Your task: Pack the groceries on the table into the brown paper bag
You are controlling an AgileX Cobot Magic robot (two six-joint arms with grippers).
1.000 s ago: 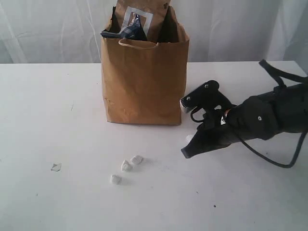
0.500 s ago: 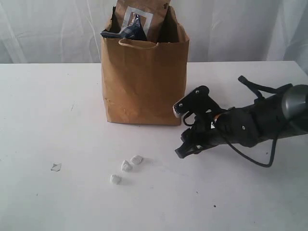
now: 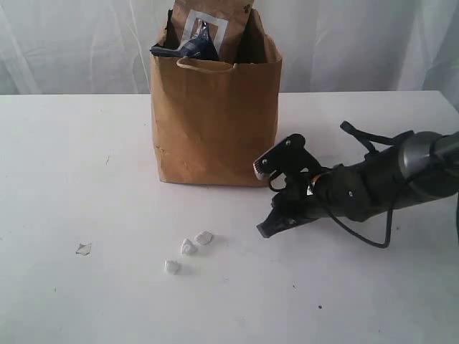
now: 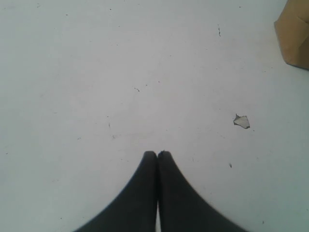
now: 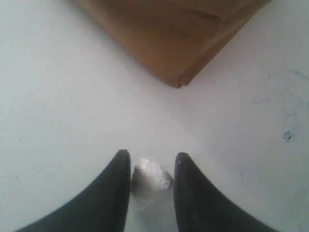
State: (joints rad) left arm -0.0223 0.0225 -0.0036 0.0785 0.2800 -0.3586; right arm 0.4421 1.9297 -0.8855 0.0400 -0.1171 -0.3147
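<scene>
Beside bottom corner of tall creased brown paper bag (image 3: 215, 122), low on white surface (image 3: 86, 179): right gripper (image 5: 151, 155), jaws apart around small white crumpled lump (image 5: 150, 178); cannot tell if squeezed yet. Best to close slowly, lift straight up, go over bag rim, drop from above. Closed and empty: left gripper (image 4: 157, 153). Bag upright at back middle, brown pouch (image 3: 233, 21) with white square and long dark packet (image 3: 188, 49) poking out.

Black arm (image 3: 366, 190), looping black cable (image 3: 380, 246), tapered fingers (image 5: 108, 193)
</scene>
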